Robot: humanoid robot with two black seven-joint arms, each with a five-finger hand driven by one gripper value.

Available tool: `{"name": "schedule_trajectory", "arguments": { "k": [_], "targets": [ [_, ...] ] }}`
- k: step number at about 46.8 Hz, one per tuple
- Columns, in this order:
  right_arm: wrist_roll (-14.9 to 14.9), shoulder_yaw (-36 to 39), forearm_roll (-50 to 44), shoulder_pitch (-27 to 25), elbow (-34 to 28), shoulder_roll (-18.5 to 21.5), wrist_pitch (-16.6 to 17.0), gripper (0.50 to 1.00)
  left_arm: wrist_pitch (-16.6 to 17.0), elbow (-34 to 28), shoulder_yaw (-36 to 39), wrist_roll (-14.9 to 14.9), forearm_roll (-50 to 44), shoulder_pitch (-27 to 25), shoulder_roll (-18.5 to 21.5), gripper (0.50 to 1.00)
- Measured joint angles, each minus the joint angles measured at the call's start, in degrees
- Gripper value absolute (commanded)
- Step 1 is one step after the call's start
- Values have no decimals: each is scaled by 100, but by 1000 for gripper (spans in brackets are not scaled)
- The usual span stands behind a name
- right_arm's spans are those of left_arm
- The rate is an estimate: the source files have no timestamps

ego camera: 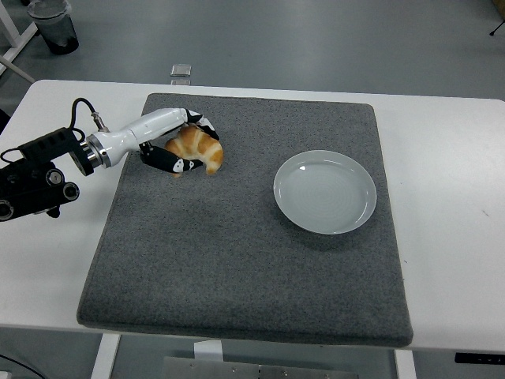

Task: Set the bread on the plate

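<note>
1. A white table (47, 276) is covered over most of its middle by a grey mat (237, 260).
2. The left arm (39, 178) is seen coming in from the table's left edge, with its black forearm over the bare white strip beside the mat.
3. The left hand (177, 138) is reached out over the mat's far left corner area, its white shell pointing toward the right.
4. The fingers (170, 162) are curled around the bread (197, 148), which is held between the upper fingers and the lower black-tipped ones.
5. The bread, a golden-brown croissant, is found near the mat's far left corner, well apart from the plate (324, 192).
6. The bread is held above the mat, not touching it.
7. The plate, pale and round, is set on the mat's right half, nearer the right edge than the left, and nothing is seen lying in it.
8. A dark bin (54, 24) is seen on the floor beyond the table's far left corner.
9. A small grey object (181, 70) is seen on the floor just past the table's far edge.
</note>
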Motion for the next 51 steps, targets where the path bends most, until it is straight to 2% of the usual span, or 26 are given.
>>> {"name": "schedule_trajectory", "arguments": {
  "k": [11, 19, 28, 44, 51],
  "targets": [
    [0, 3, 0, -1, 0, 0, 1, 930, -121, -81, 40, -2, 8, -599, 462, 500],
    [0, 6, 0, -1, 0, 0, -2, 932, -531, -145, 47, -2, 9, -1030, 748, 500],
    [-1, 6, 0, -1, 0, 0, -9, 930, -781, -146, 47, 0, 10, -1489, 915, 500],
    [-1, 15, 0, -1, 0, 0, -9, 930, -837, -146, 40, 4, 312, -2152, 817, 500],
    [-1, 15, 0, 2, 0, 0, -9, 930, -807, -142, 33, 9, 349, -2279, 388, 500]
  ]
}}
